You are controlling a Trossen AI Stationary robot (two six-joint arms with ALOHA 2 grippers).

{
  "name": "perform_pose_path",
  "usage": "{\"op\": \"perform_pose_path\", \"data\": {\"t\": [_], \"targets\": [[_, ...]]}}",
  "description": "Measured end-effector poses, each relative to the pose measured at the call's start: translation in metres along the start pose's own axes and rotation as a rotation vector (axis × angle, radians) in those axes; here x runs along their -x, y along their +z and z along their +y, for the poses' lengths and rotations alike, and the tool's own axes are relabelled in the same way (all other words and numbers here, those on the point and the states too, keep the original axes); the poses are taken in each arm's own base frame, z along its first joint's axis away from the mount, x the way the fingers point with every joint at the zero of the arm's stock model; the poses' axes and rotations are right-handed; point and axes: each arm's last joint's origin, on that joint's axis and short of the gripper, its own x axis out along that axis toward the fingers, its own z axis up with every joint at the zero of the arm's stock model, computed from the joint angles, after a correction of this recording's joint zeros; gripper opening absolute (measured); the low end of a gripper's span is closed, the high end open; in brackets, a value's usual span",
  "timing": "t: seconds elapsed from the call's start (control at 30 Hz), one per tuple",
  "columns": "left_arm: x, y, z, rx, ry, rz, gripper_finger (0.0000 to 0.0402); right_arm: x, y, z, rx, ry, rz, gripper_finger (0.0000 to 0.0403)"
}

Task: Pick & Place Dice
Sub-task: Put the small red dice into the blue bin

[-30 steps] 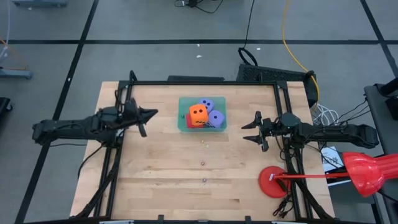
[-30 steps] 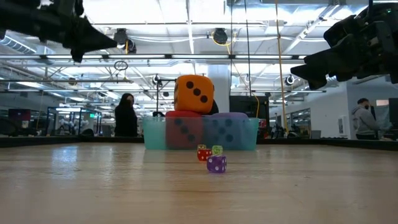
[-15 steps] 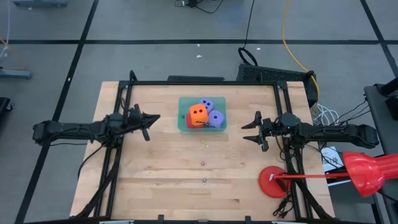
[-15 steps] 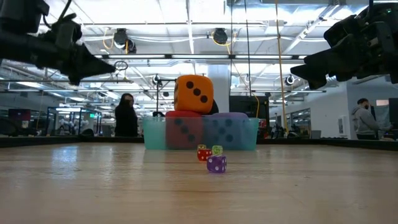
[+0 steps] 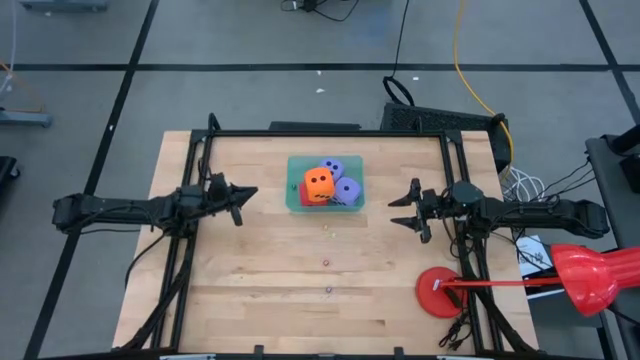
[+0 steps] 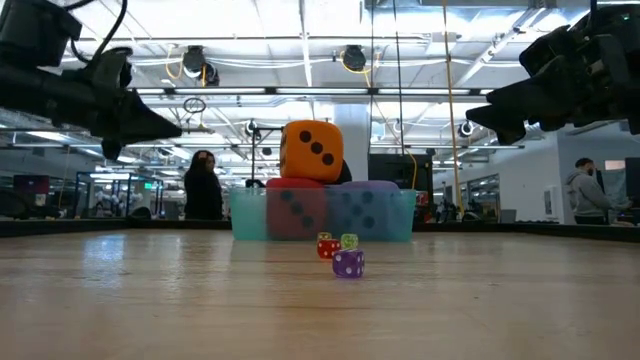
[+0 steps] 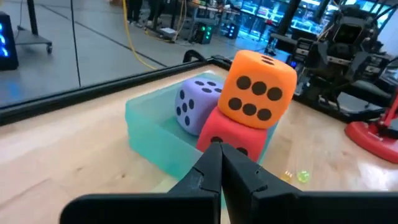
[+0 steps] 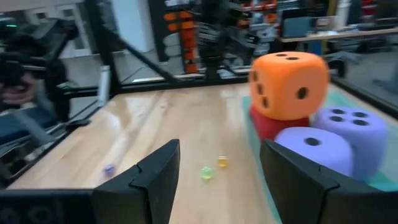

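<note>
Dice (image 5: pixel 326 183) are stacked in the teal bin (image 5: pixel 294 196); left gripper (image 5: pixel 244 192), fingers pressed together and empty, is about as near it as the part-open right gripper (image 5: pixel 402 210).

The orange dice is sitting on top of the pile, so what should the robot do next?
Probably open the left tool and ease it toward the orange dice. That tool is shut, empty, pointing at the teal bin, and the orange dice lies uppermost on the red dice, easiest to take.

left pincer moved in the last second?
Yes. In the high view the left pincer, shut, slid slightly toward the table's front edge, measured against the green tray. The dice stayed put.
</note>
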Motion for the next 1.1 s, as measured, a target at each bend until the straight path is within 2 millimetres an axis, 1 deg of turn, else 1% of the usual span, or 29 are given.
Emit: {"op": "perform_pose_path", "data": {"t": [0.1,0.17,0.27,0.4,0.57,0.6,0.63,0.8,1.0,1.1], "targets": [[0.0,0.009,-0.006,0.003,-0.02,-0.016,0.0004,0.0,0.0,-0.002,-0.007,-0.063,-0.006,0.0206],[-0.001,0.021,-0.013,-0.014,-0.027,-0.025,0.0003,0.0,0.0,-0.003,-0.016,-0.116,-0.008,0.019],[-0.004,0.041,-0.03,-0.058,-0.041,-0.001,0.0003,0.0,-0.001,-0.005,-0.02,-0.17,-0.007,0.0151],[-0.011,0.066,-0.056,-0.124,-0.046,0.062,0.0002,0.0,-0.002,-0.005,-0.025,-0.177,0.012,0.0089],[-0.025,0.083,-0.084,-0.186,-0.04,0.109,0.0002,0.0,-0.003,-0.005,-0.026,-0.177,0.019,0.0017],[-0.027,0.085,-0.089,-0.197,-0.046,0.114,0.0002,0.0,-0.003,-0.005,-0.026,-0.176,0.019,0.0009],[-0.03,0.087,-0.093,-0.205,-0.05,0.119,0.0002,0.0,-0.003,-0.005,-0.027,-0.176,0.017,0.0005],[-0.04,0.092,-0.111,-0.232,-0.073,0.138,0.0002,0.0,-0.002,-0.005,-0.033,-0.174,0.002,0.0014],[-0.05,0.092,-0.131,-0.25,-0.08,0.138,0.0002,0.0,-0.002,-0.004,-0.049,-0.146,0.006,0.0008],[-0.053,0.092,-0.148,-0.3,-0.129,0.122,0.0003,0.0,-0.002,-0.005,-0.079,-0.152,0.002,0.0003]]}}
